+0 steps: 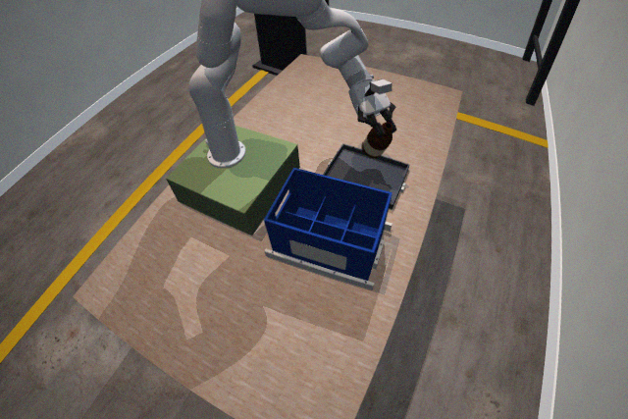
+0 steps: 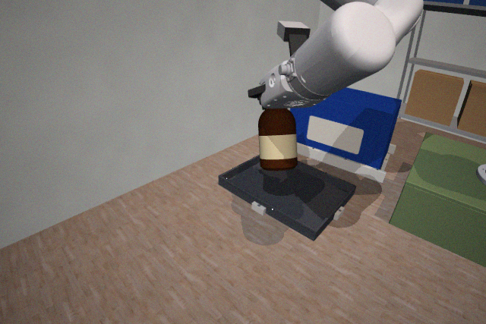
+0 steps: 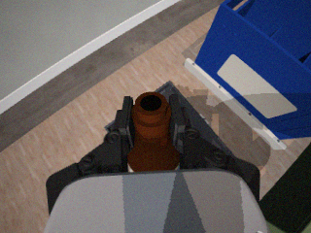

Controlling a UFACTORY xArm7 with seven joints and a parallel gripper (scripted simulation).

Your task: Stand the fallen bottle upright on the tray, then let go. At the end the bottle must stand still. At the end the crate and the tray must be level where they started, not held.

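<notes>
The brown bottle (image 2: 277,139) with a cream label hangs upright over the far part of the dark grey tray (image 2: 287,192). Its base is just above the tray floor, with a shadow under it; I cannot tell if it touches. My gripper (image 3: 151,106) is shut on the bottle's neck (image 3: 152,116), one finger on each side, with the open mouth facing the wrist camera. In the top view the gripper (image 1: 379,123) holds the bottle (image 1: 378,140) at the tray's (image 1: 367,172) far edge.
The blue crate (image 1: 328,222) with several compartments stands right next to the tray, nearer the camera. The green pedestal (image 1: 234,176) carries the arm's base. Shelving with boxes (image 2: 433,95) stands behind the crate.
</notes>
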